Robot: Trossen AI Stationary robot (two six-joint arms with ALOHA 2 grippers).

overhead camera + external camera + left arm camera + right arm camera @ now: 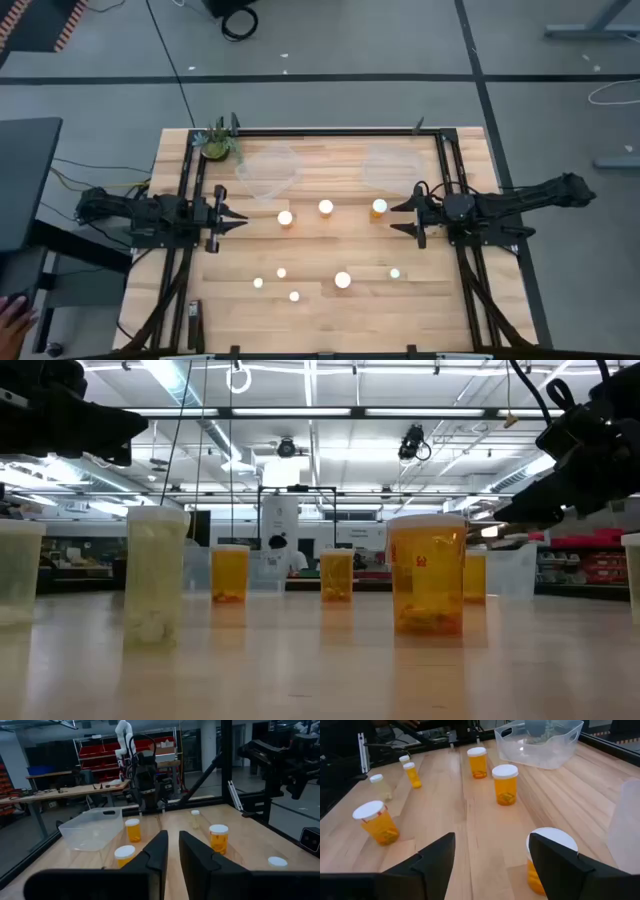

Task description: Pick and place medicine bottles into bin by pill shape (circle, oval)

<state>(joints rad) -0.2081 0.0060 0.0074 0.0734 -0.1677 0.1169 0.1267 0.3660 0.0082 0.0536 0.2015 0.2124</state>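
Several medicine bottles, orange with white caps, stand upright on their bases on the wooden table: three in a middle row (285, 218) (325, 208) (378, 208), and several smaller ones nearer the front (342, 280). Two clear tubs (268, 168) (395, 165) sit at the far side. My left gripper (238, 218) (173, 847) hovers at the table's left, slightly open and holding nothing, pointing at the row. My right gripper (400, 218) (492, 847) is open at the right. The nearest bottle (551, 842) stands just beyond one fingertip (555, 862), outside the gap between the fingers.
A green plant-like item (217, 145) sits at the far left corner. Black frame rails (455, 170) run along both sides of the table. A small dark item (193, 312) lies near the front left. Bare wood lies between the two grippers and the bottle groups.
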